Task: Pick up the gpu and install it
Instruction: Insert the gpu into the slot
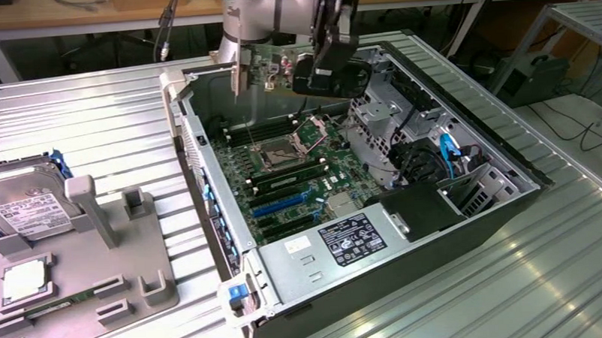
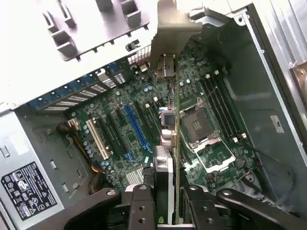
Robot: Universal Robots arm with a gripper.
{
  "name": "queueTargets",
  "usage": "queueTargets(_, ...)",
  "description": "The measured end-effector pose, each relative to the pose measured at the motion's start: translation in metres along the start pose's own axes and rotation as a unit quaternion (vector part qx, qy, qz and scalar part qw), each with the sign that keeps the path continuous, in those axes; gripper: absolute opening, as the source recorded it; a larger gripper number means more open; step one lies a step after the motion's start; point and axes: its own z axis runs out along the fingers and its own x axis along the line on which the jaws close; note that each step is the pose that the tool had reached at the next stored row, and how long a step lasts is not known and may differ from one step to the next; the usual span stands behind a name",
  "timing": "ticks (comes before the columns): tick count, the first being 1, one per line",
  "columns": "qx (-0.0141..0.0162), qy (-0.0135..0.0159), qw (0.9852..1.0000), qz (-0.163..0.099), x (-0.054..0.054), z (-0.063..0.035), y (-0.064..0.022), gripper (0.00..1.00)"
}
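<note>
My gripper [image 1: 312, 69] is shut on the gpu [image 1: 269, 63], a thin card with a green board and a silver bracket [image 1: 240, 75] at its end. It hangs in the air above the far end of the open computer case [image 1: 503, 207], over the motherboard [image 1: 291, 169]. In the wrist view the gpu [image 2: 175, 120] shows edge-on between my fingers [image 2: 144, 206], with its bracket [image 2: 168, 28] pointing toward the case's slotted rear wall. It hovers above the board between the blue expansion slot [image 2: 135, 127] and the CPU socket [image 2: 199, 125], touching neither.
A silver hard drive [image 1: 22, 200] and a grey parts fixture [image 1: 79, 274] with a green memory stick [image 1: 45, 306] lie on the ribbed metal table at the exterior view's left. Inside the case are the power supply [image 1: 348, 239], a drive cage [image 1: 379, 110] and cables [image 1: 446, 153].
</note>
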Motion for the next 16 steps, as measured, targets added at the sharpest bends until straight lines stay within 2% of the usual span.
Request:
queueTargets(2,-0.0019,0.0015,0.9992,-0.041,0.000,0.0000,0.0000,0.28)
queueTargets(3,-0.0032,0.0025,0.9976,-0.069,0.000,0.0001,0.0000,0.28)
queueTargets(4,-0.0022,0.0031,0.9946,-0.104,0.000,0.0004,0.0000,0.28)
queueTargets(5,0.0082,0.0003,0.9927,-0.120,0.000,0.0034,-0.0004,0.28)
queueTargets(7,0.0070,0.0006,0.9892,-0.147,0.000,0.0064,-0.0017,0.28)
queueTargets(9,0.0061,0.0000,0.9872,-0.159,0.000,0.0087,-0.0018,0.28)
queueTargets(14,0.0038,0.0008,0.9805,-0.196,0.000,0.0130,-0.0032,0.28)
queueTargets(16,0.0036,0.0003,0.9797,-0.200,0.000,0.0156,-0.0034,0.28)
